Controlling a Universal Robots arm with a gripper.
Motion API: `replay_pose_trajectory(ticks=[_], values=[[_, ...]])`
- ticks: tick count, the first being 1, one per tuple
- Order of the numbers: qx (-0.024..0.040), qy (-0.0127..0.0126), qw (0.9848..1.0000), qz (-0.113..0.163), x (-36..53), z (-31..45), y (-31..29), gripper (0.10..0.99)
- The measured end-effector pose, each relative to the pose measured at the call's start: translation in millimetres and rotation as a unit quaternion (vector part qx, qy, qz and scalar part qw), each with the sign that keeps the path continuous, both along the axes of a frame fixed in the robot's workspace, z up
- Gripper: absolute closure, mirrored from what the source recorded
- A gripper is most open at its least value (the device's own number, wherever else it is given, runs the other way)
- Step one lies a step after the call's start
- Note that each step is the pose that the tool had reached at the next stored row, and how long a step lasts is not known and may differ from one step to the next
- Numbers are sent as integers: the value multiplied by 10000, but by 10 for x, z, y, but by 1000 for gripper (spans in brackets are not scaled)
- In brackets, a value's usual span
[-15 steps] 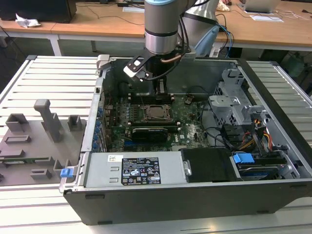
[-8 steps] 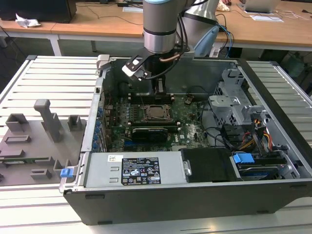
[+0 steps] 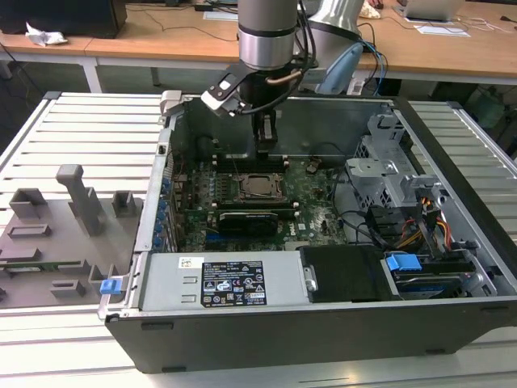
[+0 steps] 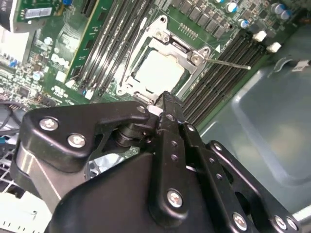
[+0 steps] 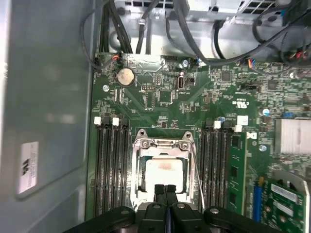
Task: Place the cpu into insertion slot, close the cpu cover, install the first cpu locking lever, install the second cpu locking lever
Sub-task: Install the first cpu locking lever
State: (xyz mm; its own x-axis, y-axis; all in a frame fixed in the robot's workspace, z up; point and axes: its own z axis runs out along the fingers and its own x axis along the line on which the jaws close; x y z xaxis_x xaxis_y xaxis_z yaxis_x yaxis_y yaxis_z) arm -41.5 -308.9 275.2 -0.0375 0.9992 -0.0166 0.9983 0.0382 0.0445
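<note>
Fingers (image 5: 159,190): pressed together tip to tip with nothing held, poised just above one edge of the cpu cover (image 5: 163,144). The cover lies flat, and the cpu (image 5: 164,170) is seated in the insertion slot (image 5: 140,179) and shows through the cover's cut-out. In the exterior view this stack lies at six o'clock from the fingers, close below them, inside the open computer case (image 3: 323,339) on the slatted worktop (image 3: 81,129). Locking lever (image 5: 197,170): a thin wire rod just beside the cover, its long axis along the cover's side, by its look not latched down.
</note>
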Motion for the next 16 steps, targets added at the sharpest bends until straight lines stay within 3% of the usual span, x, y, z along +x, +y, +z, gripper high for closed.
replay_pose_trajectory(ticks=[1, 5, 8, 13, 14, 16], values=[[1, 22, 9999, 102, 0, 0, 1, 980], [0, 40, 9987, 499, 0, -2, 0, 980], [-2, 49, 9968, 794, 0, -8, 0, 980], [-4, 55, 9903, 1390, 0, -11, 0, 980], [-4, 54, 9879, 1552, 0, -11, 0, 980], [-6, 54, 9846, 1748, 0, -11, 0, 980]])
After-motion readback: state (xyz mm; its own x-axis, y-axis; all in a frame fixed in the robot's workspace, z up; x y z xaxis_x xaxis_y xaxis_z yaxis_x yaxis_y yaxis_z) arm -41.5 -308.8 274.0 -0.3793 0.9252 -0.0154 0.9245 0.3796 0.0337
